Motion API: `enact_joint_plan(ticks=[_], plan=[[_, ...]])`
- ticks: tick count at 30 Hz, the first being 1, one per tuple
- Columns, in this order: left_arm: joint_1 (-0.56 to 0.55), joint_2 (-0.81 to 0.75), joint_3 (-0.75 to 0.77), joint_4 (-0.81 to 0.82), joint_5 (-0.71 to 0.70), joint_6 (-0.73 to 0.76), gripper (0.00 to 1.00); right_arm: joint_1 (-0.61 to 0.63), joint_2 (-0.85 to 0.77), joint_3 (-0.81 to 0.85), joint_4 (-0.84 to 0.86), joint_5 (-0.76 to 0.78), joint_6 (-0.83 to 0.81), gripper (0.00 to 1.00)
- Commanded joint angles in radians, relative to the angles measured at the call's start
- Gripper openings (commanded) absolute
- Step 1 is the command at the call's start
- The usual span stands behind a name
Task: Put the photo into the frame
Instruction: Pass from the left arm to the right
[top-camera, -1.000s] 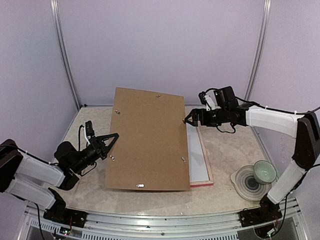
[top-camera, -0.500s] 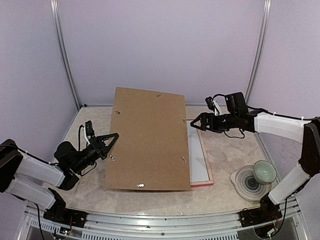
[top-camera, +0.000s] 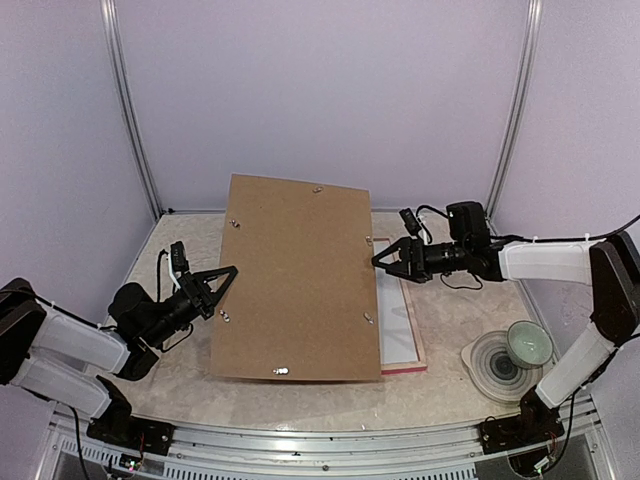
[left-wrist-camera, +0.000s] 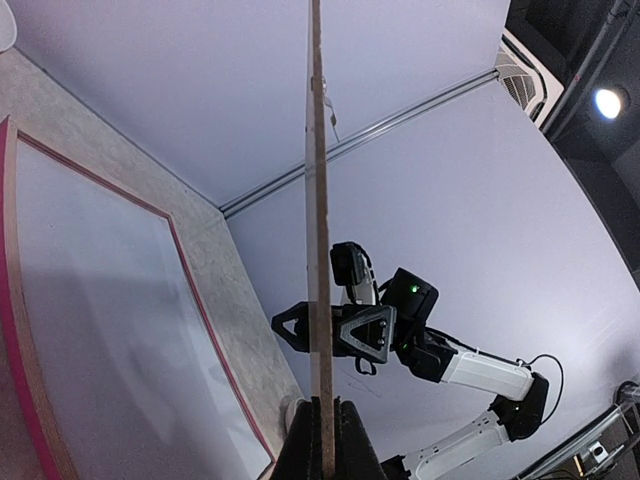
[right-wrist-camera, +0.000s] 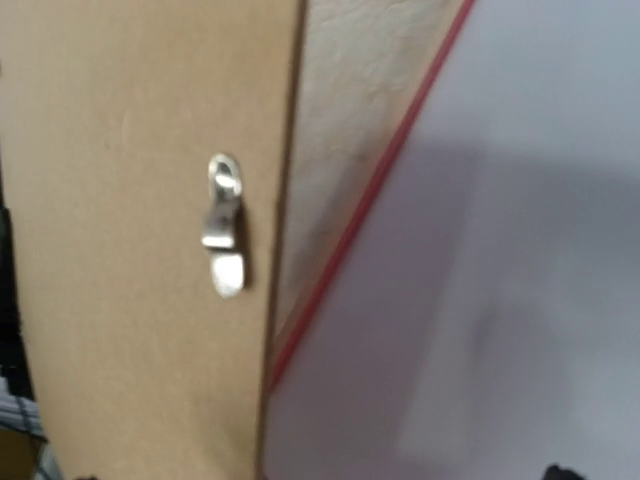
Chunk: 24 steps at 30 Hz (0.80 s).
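Observation:
My left gripper (top-camera: 228, 272) is shut on the left edge of a big brown backing board (top-camera: 295, 280) and holds it tilted above the table. In the left wrist view the board (left-wrist-camera: 318, 200) runs edge-on out of the shut jaws (left-wrist-camera: 322, 430), with a thin white layer against one side. The frame (top-camera: 412, 318), pink-edged with a white face, lies flat under and to the right of the board. My right gripper (top-camera: 380, 258) is open, its tips at the board's right edge. The right wrist view shows the board (right-wrist-camera: 120, 250), a metal clip (right-wrist-camera: 225, 225) and the frame's red edge (right-wrist-camera: 370, 200). The photo is hidden.
A pale green bowl (top-camera: 528, 343) sits on a ringed plate (top-camera: 490, 365) at the front right, near the right arm's base. Purple walls with metal posts (top-camera: 128, 110) close in the back and sides.
My right gripper drew back to the right, then came back left and lower to the board's right edge, staying open. The left gripper and the board have not moved.

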Motion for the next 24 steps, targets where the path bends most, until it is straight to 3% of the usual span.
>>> enact_joint_plan(ticks=[1, 15, 24], plan=[[-0.006, -0.002, 0.029, 0.132, 0.008, -0.018, 0.00, 0.008, 0.045, -0.039, 0.173, -0.088, 0.086, 0.94], [-0.008, 0.019, 0.017, 0.163, 0.004, -0.024, 0.00, 0.070, 0.172, -0.073, 0.555, -0.201, 0.284, 0.82], [-0.008, 0.019, 0.012, 0.169, 0.003, -0.022, 0.00, 0.088, 0.220, -0.089, 0.720, -0.235, 0.395, 0.63]])
